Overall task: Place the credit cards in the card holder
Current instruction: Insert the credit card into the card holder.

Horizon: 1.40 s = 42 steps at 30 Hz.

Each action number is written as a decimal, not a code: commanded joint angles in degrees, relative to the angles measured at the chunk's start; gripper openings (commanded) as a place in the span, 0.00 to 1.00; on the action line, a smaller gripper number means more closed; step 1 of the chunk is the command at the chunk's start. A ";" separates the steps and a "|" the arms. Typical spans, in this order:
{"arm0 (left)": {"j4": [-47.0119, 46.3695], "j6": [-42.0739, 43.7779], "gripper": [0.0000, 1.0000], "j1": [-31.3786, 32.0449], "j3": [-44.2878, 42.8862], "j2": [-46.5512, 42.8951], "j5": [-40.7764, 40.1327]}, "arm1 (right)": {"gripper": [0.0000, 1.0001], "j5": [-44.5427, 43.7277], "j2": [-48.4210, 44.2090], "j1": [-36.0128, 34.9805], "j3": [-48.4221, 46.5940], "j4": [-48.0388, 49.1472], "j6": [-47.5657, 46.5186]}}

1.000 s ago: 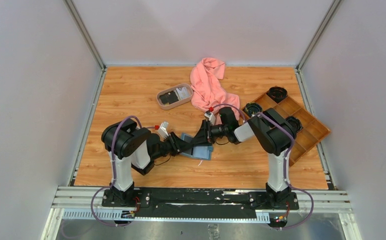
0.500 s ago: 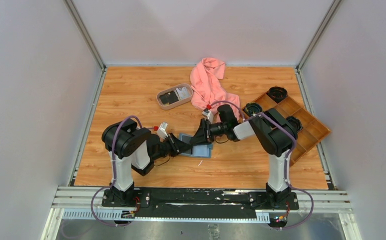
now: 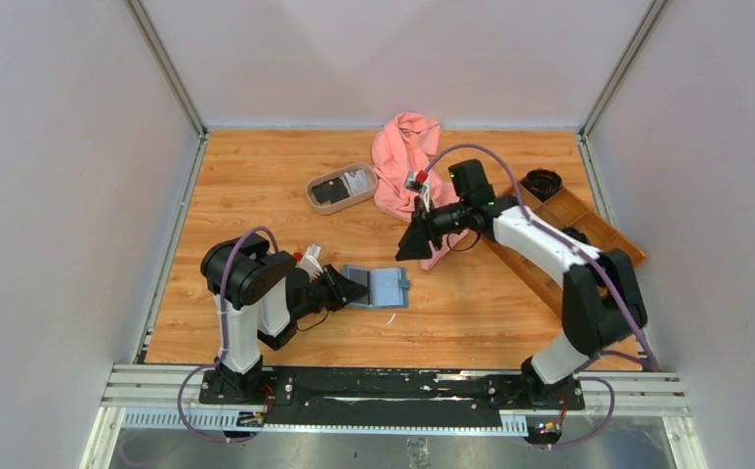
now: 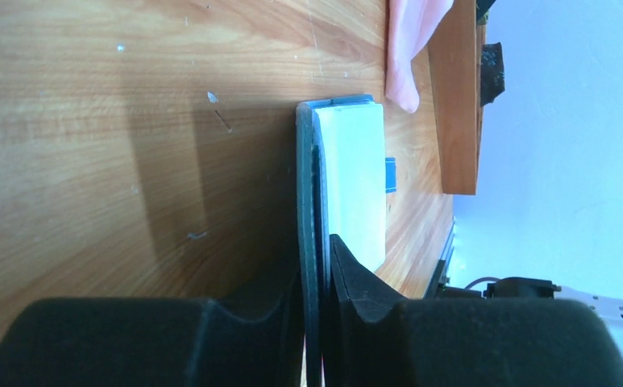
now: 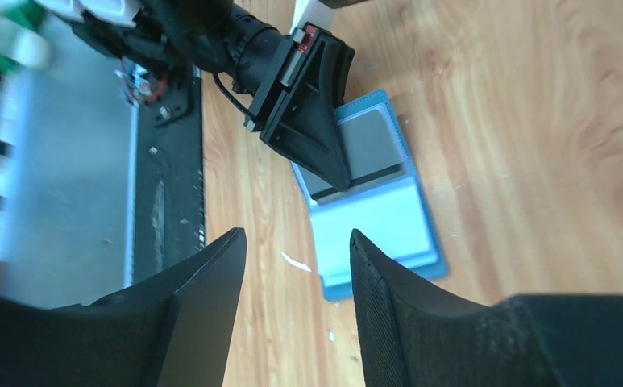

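L claw (image 3: 352, 286) is pinched down to a narrow gap on the small teal-blue bifold card holder (image 3: 381, 286), gripping its left edge. On my L wrist cam the fingers (image 4: 372, 298) sit either side of the dark cover, w/ the holder (image 4: 355, 177) seen edge-on and its pale inner face showing.

Holder lies open on the wooden worktop (image 3: 256, 186), near-centre, lighter blue inside up.

R wrist cam looks down on the same grip: L claw (image 5: 334, 179) is on the holder (image 5: 388, 222), and there's a grey rectangle on the half next to that claw. Card or pocket, can't tell.

R claw (image 3: 414, 241) is raised off the worktop over the near end of the crumpled pink cloth (image 3: 402, 161), behind and slightly right of the holder and not touching it. Its jaws are roughly half apart w/ nothing between them (R claw (image 5: 297, 235)).

Thin rectangular plastic credit cards (image 3: 334, 193) sit in the oval beige tray (image 3: 311, 188), just left of centre, toward the back. I see one black and one pale; exact count unclear.

Brown wooden compartment tray (image 3: 570, 208) is at the right side, partly behind the R arm.
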State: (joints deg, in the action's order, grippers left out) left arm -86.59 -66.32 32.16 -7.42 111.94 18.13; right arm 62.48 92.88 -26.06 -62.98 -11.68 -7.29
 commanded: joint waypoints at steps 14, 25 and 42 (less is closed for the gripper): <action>4.98 8.98 0.46 0.49 9.87 -6.54 -10.60 | 0.73 -2.49 -27.18 6.47 9.85 -14.78 -28.30; 39.41 16.07 0.49 0.49 10.98 -37.73 -17.48 | 0.79 -2.16 -30.29 8.87 12.99 -13.19 -28.81; 104.69 37.69 1.00 0.52 -17.08 -84.01 -28.89 | 0.82 -2.15 -29.78 10.70 13.50 -13.37 -29.71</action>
State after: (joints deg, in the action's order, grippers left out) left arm 8.19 -35.86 32.45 -19.18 26.96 -10.39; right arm 59.53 63.48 -16.75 -50.46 -24.97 -35.68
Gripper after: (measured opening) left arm 0.973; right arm 0.819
